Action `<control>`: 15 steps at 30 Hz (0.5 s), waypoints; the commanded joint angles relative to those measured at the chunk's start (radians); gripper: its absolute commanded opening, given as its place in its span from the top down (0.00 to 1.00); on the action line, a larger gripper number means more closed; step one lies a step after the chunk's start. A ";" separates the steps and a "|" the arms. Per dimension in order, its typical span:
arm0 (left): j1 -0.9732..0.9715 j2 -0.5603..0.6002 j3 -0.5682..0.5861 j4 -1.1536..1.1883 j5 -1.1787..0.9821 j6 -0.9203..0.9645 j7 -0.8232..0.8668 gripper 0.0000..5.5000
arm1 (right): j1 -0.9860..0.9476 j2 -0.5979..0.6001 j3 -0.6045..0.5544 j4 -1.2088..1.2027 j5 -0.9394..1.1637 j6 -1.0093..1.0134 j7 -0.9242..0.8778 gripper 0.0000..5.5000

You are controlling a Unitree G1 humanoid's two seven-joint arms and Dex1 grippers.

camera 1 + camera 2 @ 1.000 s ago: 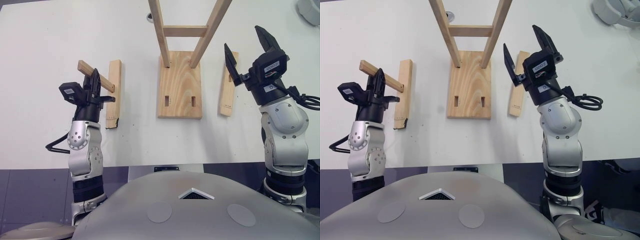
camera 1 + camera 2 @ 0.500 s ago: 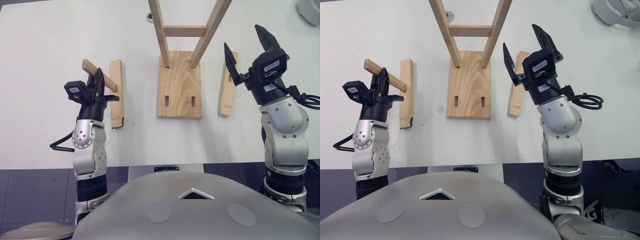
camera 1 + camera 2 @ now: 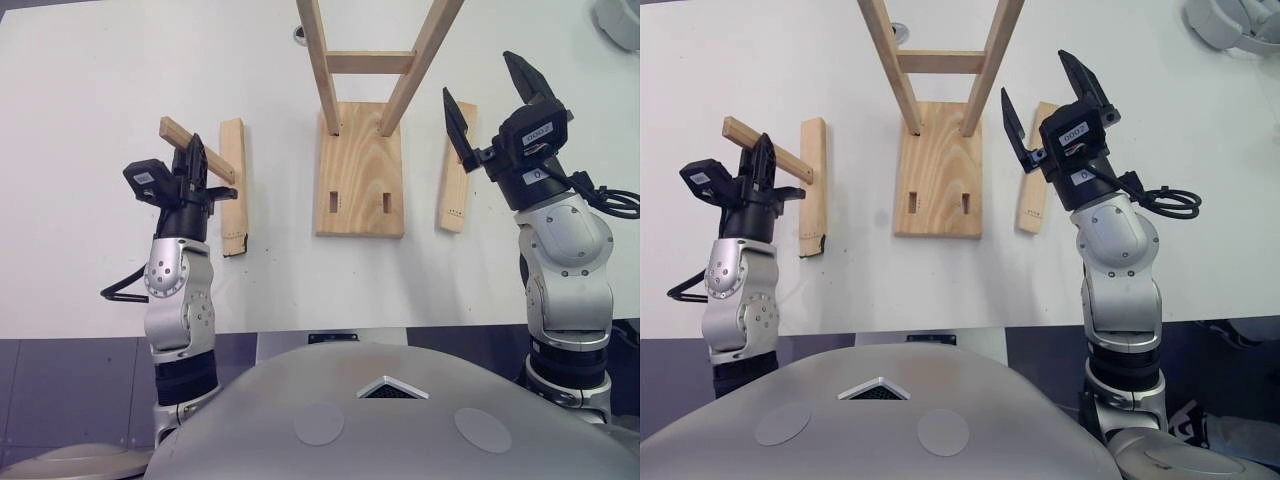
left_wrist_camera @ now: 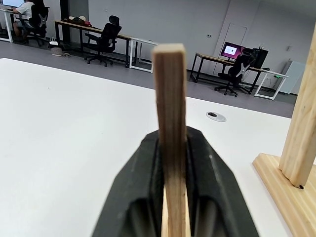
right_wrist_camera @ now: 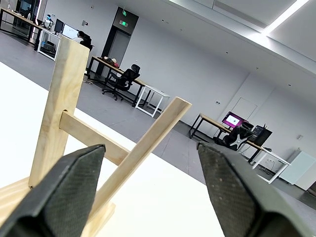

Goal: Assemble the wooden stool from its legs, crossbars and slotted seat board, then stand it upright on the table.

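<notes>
Left end effector [image 3: 193, 172]: closed on a crossbar [image 3: 176, 135], clamped edgewise and raised over the worktop [image 3: 90, 90]. The bar's far end meets a leg [image 3: 232, 190]; whether it is seated cannot be told. Right end effector [image 3: 478, 76]: fingers spread wide, empty, above a second loose leg [image 3: 453, 203]. Slotted seat board [image 3: 360, 180] lies flat between them, one leg pair [image 3: 322, 70] fitted, two slots open.

Risks: the bar could pivot in the narrow grip; the leg could drop off; the right arm could knock the fitted frame.

Left claw [image 3: 197, 163], crossbar [image 3: 174, 132] slightly inward (empty right claw [image 3: 478, 78] likewise)
</notes>
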 commanded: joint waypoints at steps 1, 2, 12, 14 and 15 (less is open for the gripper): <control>-0.004 -0.006 -0.003 0.036 0.018 -0.018 -0.002 0.93 | -0.003 0.000 -0.003 0.001 -0.005 -0.001 0.000 0.37; -0.004 -0.007 -0.003 0.043 0.022 -0.022 -0.002 0.93 | -0.002 0.000 -0.003 0.001 -0.006 -0.001 0.000 0.37; 0.009 0.077 -0.121 0.041 0.285 -0.029 0.009 0.93 | -0.011 -0.013 0.000 0.005 -0.008 0.000 0.012 0.37; 0.026 0.085 -0.132 0.055 0.316 -0.040 0.008 0.93 | -0.008 -0.015 -0.002 0.004 -0.008 0.000 0.012 0.37; 0.037 0.085 -0.127 0.065 0.315 -0.049 0.008 0.93 | -0.007 -0.015 -0.003 0.006 -0.007 -0.001 0.012 0.37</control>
